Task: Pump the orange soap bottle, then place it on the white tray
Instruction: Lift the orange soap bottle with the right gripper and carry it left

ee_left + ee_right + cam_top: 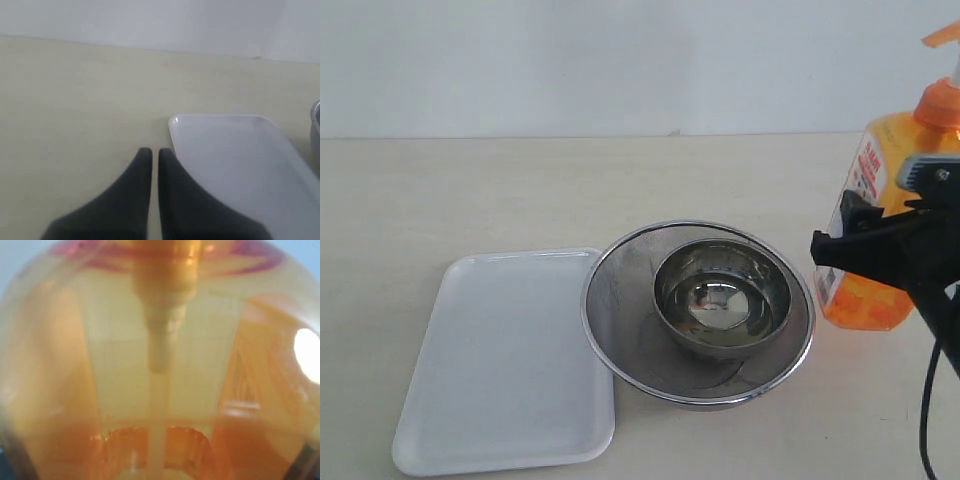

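The orange soap bottle [892, 140] is held at the far right of the table, its orange pump head [940, 100] up. My right gripper [835, 230] reaches in from the right and is shut on the bottle's body at mid height. Seen from the right wrist, the translucent orange soap bottle [160, 365] fills the frame and hides the fingers. The white tray [505, 360] lies flat at the front left. My left gripper [155, 152] is shut on nothing, just beside a corner of the white tray [235, 150]. It is outside the exterior view.
A round steel mesh strainer [610, 285] sits between tray and bottle, touching the tray's right edge, with a steel bowl [720, 295] inside it. The strainer's rim [316, 120] shows at the edge of the left wrist view. A black cable [926, 400] hangs under the right arm.
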`<state>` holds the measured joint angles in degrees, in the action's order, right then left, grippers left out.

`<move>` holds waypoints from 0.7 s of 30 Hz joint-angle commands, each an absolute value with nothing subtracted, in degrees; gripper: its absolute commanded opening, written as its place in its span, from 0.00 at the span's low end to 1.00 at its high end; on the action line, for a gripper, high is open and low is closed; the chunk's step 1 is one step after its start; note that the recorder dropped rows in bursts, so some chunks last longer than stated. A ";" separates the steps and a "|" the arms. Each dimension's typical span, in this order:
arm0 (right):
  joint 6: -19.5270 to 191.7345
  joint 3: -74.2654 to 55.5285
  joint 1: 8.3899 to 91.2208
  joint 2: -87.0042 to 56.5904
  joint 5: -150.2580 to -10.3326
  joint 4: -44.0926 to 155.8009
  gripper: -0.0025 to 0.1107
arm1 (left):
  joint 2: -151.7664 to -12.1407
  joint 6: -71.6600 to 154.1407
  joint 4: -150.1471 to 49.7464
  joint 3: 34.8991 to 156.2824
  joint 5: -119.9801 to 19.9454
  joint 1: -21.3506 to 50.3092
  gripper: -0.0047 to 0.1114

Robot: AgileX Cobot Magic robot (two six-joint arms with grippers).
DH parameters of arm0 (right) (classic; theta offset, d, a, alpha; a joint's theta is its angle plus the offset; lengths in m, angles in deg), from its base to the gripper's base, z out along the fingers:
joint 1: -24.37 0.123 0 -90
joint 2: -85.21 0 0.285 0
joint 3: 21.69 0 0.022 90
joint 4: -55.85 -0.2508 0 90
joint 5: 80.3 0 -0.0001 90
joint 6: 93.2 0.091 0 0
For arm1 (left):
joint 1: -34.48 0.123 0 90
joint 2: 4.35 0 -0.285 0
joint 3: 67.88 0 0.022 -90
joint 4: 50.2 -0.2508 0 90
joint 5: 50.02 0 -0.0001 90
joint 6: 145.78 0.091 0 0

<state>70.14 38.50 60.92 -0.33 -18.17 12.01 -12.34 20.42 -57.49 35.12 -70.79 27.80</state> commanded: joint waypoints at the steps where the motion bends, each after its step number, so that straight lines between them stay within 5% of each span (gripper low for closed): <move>1: 65.37 38.20 60.92 -7.71 -15.52 12.95 0.04 | -12.14 20.52 -56.92 34.90 -71.05 27.91 0.08; 21: 55.32 23.51 60.92 -24.31 -40.00 19.11 0.04 | -12.14 20.53 -56.92 34.90 -70.94 27.91 0.08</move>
